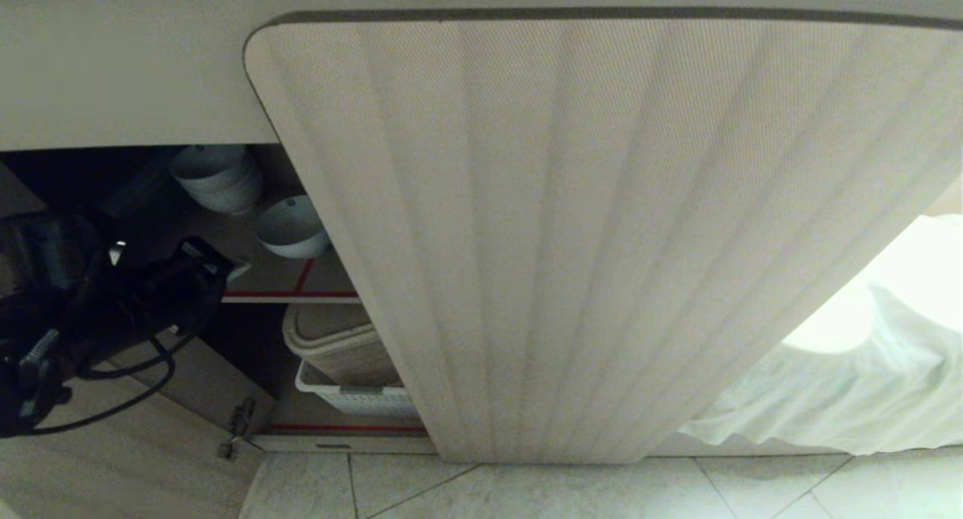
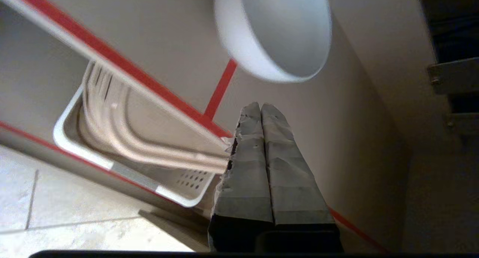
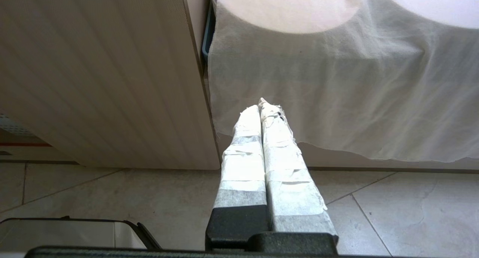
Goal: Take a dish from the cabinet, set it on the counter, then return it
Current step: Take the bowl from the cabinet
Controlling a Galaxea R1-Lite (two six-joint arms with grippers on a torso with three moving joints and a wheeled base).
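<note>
Reaching into the open cabinet (image 1: 572, 226), we hold our left gripper (image 2: 261, 107) pressed shut and empty just short of the dish (image 2: 277, 33), which sits alone on the red-edged upper shelf (image 1: 290, 293) beside the bowl stack (image 1: 217, 177), while our right gripper (image 3: 262, 108) hangs closed near the floor (image 3: 374, 213).
</note>
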